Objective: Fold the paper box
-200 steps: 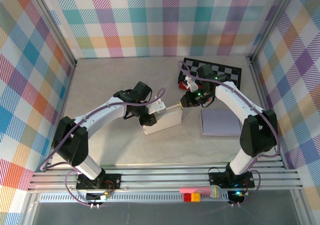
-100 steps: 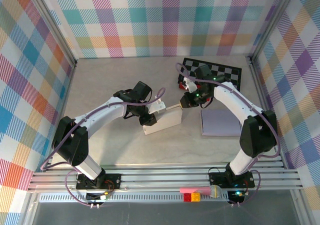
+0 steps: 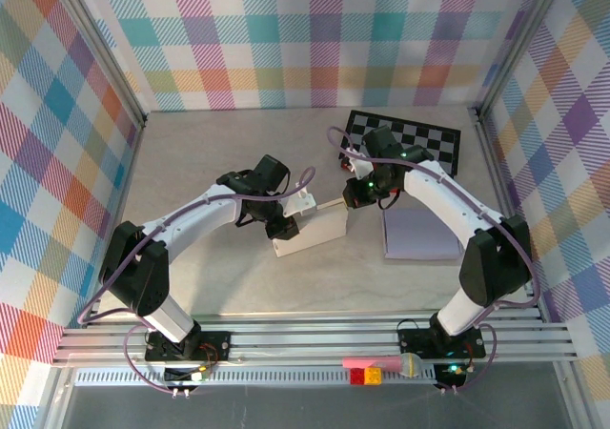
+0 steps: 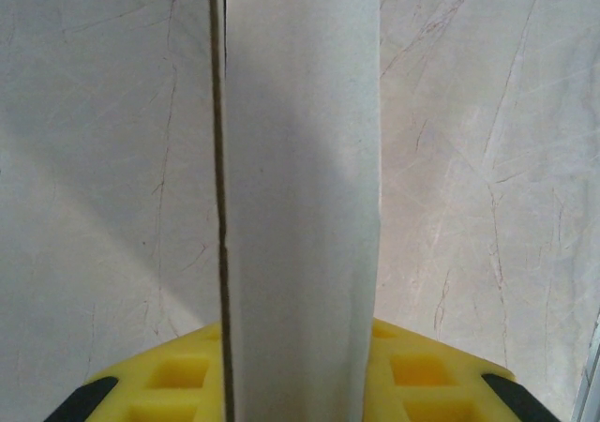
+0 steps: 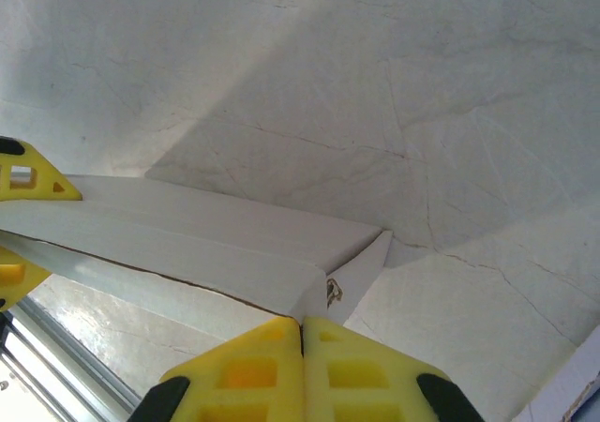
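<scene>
**2 pincers at the box, and the right one has just closed**

Both arms meet mid-tabletop (image 3: 210, 153) over the paper box (image 3: 315, 231), which lies where it lay a second ago, long side running left to right, partly formed and not yet closed up. The left pincer (image 3: 282, 229) has not budged. It is clamped on the box's left end, and in its own wrist view a white wall of the box stands up between the yellow pads.

The change is on the other side. Over the last second the right pincer (image 5: 302, 347) has drawn its fingers together until the 2 yellow pads meet with no gap, while the arm has turned a little in place at the box's right end. A small pointed flap (image 5: 361, 267) sticks out just above the closed tips. Whether a sliver of it is nipped between them, I cannot tell.

To my eye this is the start of working that end flap: with the left end anchored, closed fingers can push or tuck it in. The folding looks barely underway. The lilac sheet (image 3: 419, 234) and checkered mat (image 3: 419, 141) lie apart, on the right.
</scene>
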